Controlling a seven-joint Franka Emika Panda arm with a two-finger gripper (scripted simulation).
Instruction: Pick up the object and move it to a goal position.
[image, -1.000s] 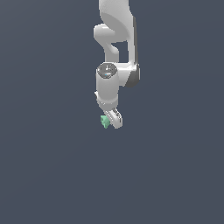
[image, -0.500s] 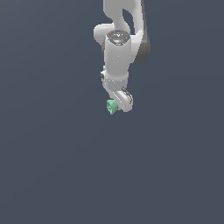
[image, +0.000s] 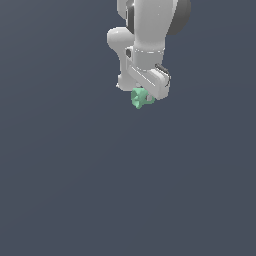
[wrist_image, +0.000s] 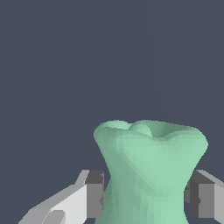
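The object (image: 140, 98) is a small mint-green spool-shaped piece, narrow in the middle and flared at its ends. It hangs under the white arm, high in the exterior view, off any surface. My gripper (image: 143, 96) is shut on it. In the wrist view the object (wrist_image: 151, 170) fills the space between my two grey fingertip pads (wrist_image: 94, 194), which press on its narrow waist from both sides; my gripper (wrist_image: 148, 199) holds it with one flared end pointing away from the camera.
Only a plain dark grey-blue background shows around the arm in both views. No other objects, containers or edges are visible.
The arm has risen and swung toward the exterior view's right, carrying the green object upward with it. The grip on the object has stayed shut.
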